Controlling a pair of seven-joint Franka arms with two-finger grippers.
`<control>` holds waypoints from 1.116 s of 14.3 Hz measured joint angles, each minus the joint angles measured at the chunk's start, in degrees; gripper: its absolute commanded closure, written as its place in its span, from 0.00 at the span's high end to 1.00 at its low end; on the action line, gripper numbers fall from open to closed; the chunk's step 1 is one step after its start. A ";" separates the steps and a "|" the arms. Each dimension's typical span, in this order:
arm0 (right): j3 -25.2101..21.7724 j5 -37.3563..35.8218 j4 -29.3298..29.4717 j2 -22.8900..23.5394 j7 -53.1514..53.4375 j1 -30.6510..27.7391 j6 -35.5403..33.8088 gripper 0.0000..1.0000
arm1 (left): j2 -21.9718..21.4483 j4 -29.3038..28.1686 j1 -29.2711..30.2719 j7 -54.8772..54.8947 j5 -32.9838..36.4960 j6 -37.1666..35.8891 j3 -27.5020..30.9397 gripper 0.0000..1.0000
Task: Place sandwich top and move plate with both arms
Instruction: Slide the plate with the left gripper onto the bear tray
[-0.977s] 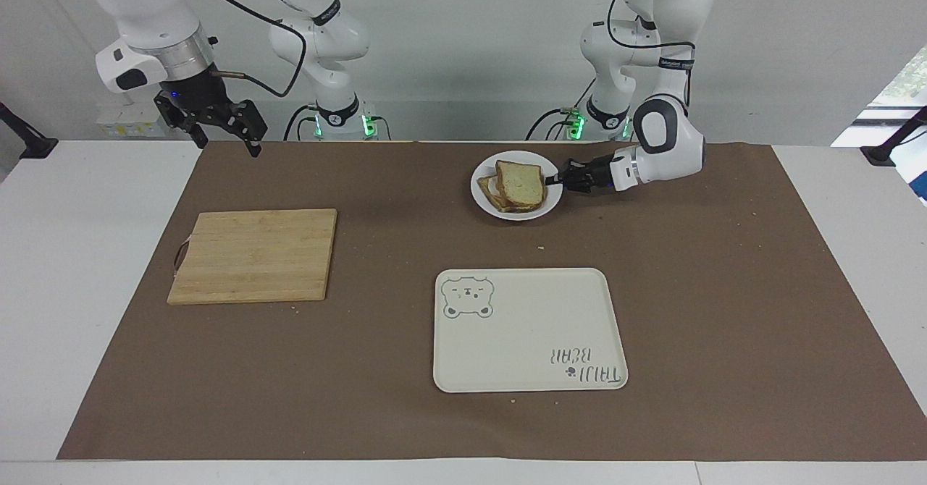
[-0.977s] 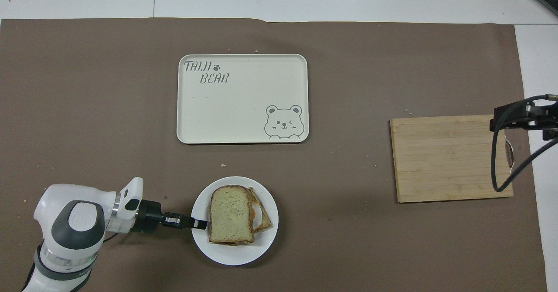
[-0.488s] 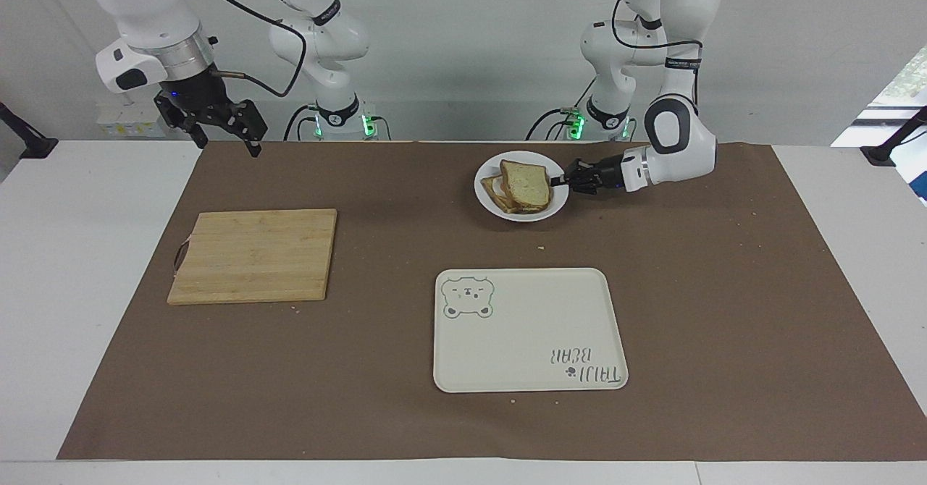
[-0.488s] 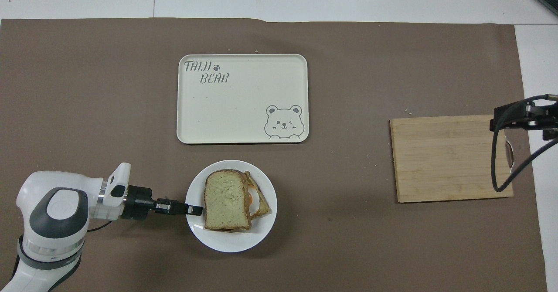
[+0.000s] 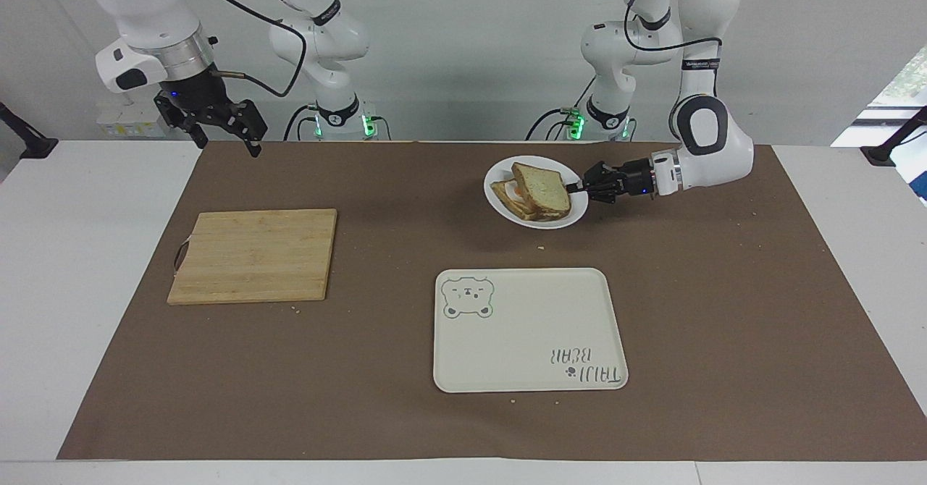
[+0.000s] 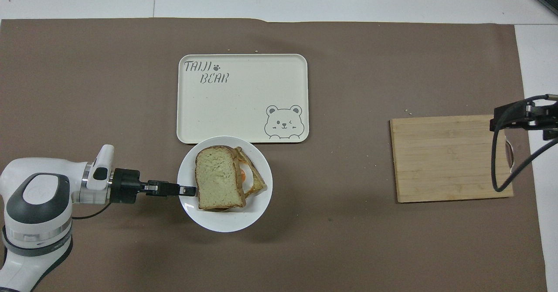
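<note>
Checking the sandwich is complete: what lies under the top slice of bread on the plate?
Under the sandwich top a toast slice pokes out with a bit of orange egg, all on the plate. The rest of the filling is covered.

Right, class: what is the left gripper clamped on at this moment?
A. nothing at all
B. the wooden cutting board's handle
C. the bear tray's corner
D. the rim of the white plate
D: the left gripper is pinched shut on the rim of the plate, which carries the sandwich top.
</note>
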 measured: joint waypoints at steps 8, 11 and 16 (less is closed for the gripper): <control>0.00 0.00 0.01 0.01 0.00 0.00 0.00 1.00 | 3.89 7.29 0.66 -3.67 -4.30 -1.02 0.22 0.00; 0.00 0.00 0.01 0.01 0.00 0.00 0.00 1.00 | 4.83 8.46 0.90 -4.31 -5.00 -1.13 0.22 0.00; 0.00 0.00 0.01 0.01 0.00 0.00 0.00 1.00 | 5.02 9.19 1.00 -6.14 -8.49 -1.06 0.25 0.00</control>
